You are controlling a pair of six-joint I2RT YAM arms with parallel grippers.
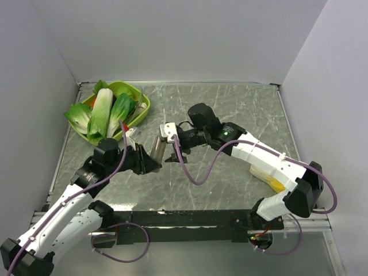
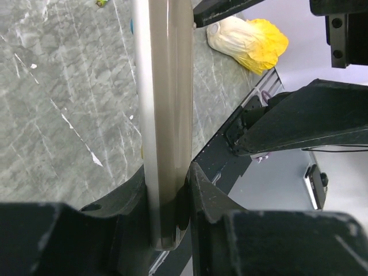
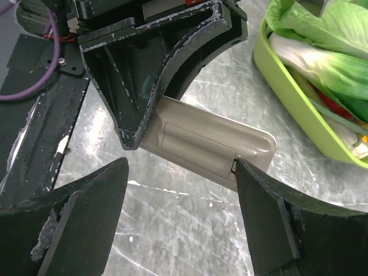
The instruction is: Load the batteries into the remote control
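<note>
The remote sits just off the near right corner of the green tray, clamped at one end between the left fingers, which press together on its two broad faces. The top view shows it at a slant above the counter; I cannot tell whether its lower end touches the stone. Its dull grey-brown back faces the right wrist camera, with the battery cover shut and flush. From the left wrist it shows edge-on, as a pale bar running up out of the clamp. The right fingers stand wide apart and hold nothing. They sit on the side of the remote away from the tray, with the remote's free end lying across the gap between their tips. The right-hand tip is very close to that end, but whether it touches cannot be told. The tray is at the far left of the counter and holds leafy greens with white stalks. A cream and yellow lump lies well apart from the tray, toward the near right of the counter, partly under the right arm.
</note>
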